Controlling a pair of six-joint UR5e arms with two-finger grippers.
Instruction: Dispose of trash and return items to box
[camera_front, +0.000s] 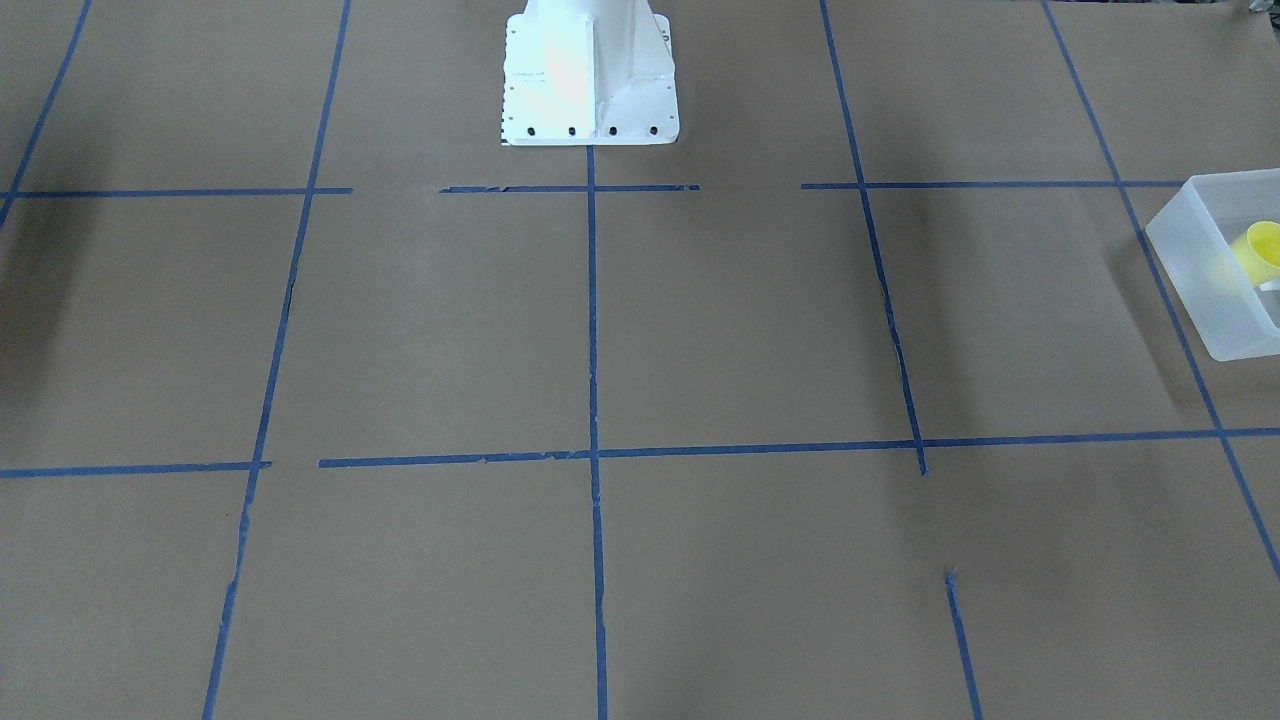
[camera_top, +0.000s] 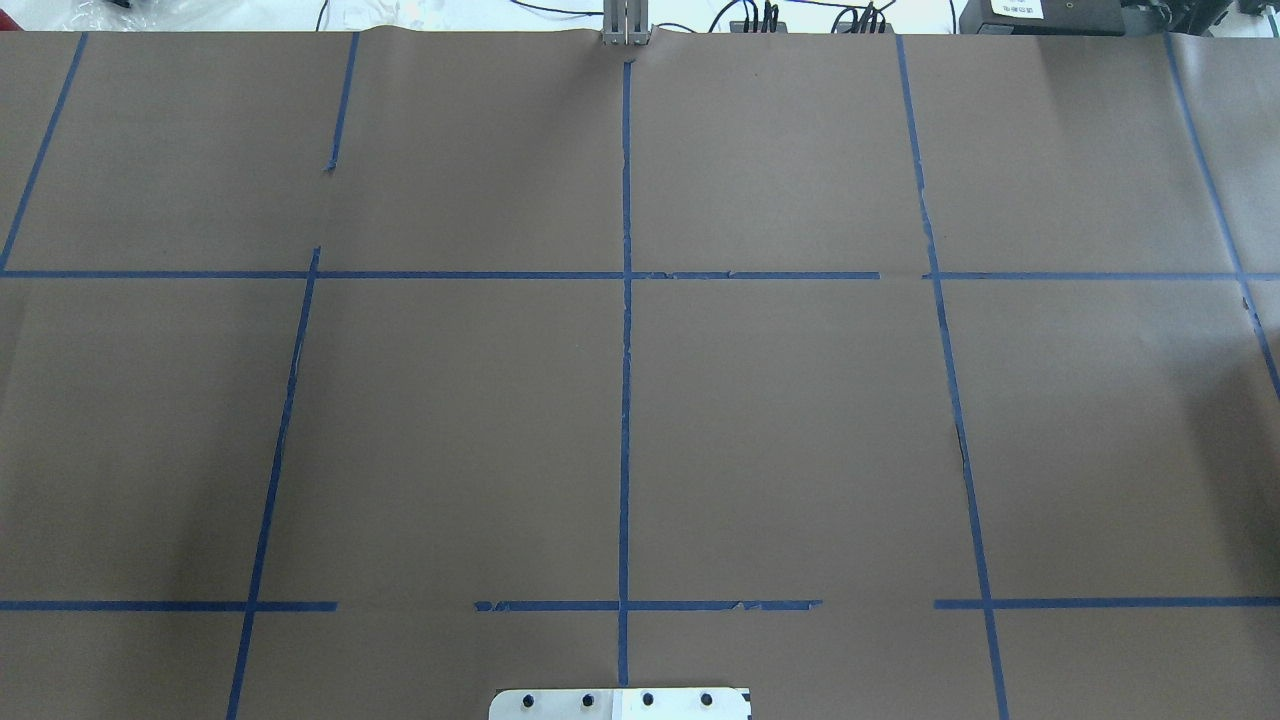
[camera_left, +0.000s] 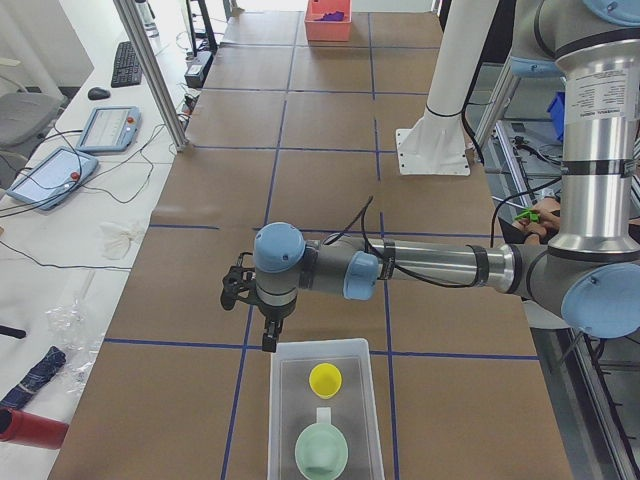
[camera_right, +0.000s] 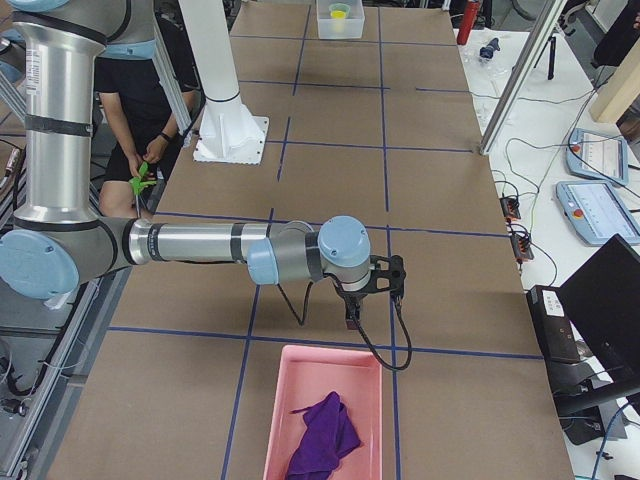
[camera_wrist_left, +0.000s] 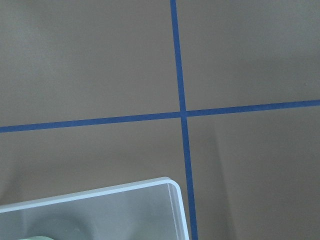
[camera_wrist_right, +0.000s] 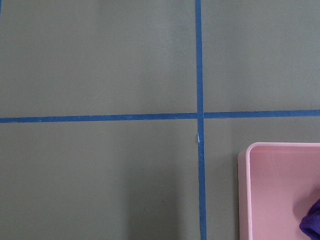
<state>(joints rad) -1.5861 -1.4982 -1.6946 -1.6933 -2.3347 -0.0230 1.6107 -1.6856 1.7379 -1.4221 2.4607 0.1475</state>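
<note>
The frosted-white box sits at the table's end on my left. The yellow cup and the mint-green bowl stand inside it. The box and the cup also show at the right edge of the front-facing view. My left gripper hovers just beyond the box's far end; I cannot tell if it is open or shut. The left wrist view shows mostly the taped table, with the box corner and a bit of the bowl. My right gripper hovers by a pink bin; I cannot tell its state.
The pink bin at the table's right end holds a purple cloth. The white robot base stands at the table's middle rear. Blue tape lines grid the brown table. Tablets, cables and a red bottle lie off the table's far side.
</note>
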